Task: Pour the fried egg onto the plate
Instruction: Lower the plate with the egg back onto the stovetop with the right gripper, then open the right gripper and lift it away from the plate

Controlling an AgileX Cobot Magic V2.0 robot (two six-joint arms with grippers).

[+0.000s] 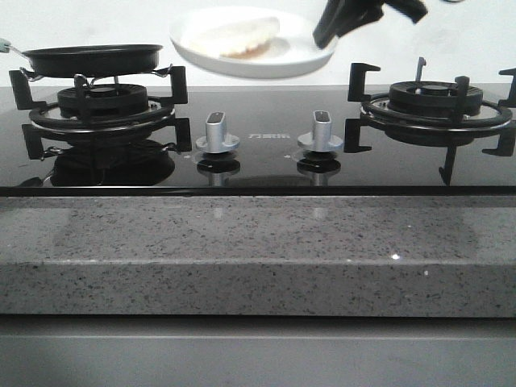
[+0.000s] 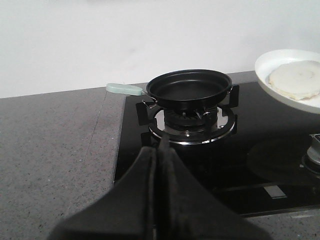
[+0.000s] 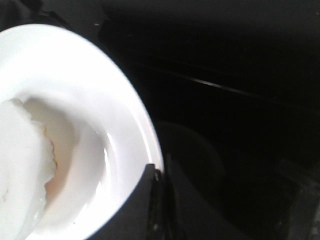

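The white plate (image 1: 266,58) hangs in the air above the back middle of the hob, held tilted by its right rim. My right gripper (image 1: 326,36) is shut on that rim; in the right wrist view the gripper (image 3: 159,172) pinches the plate's edge (image 3: 132,110). The fried egg (image 1: 234,34) lies on the plate, pale and flat; it also shows in the right wrist view (image 3: 22,165) and the left wrist view (image 2: 295,80). The black frying pan (image 1: 93,58) sits empty on the left burner. My left gripper (image 2: 161,150) is shut and empty, in front of the pan (image 2: 190,87).
The pan's pale green handle (image 2: 124,88) points left off the hob. Two silver knobs (image 1: 218,133) (image 1: 320,131) stand at the hob's front middle. The right burner (image 1: 435,101) is bare. A grey speckled counter (image 1: 242,250) runs along the front.
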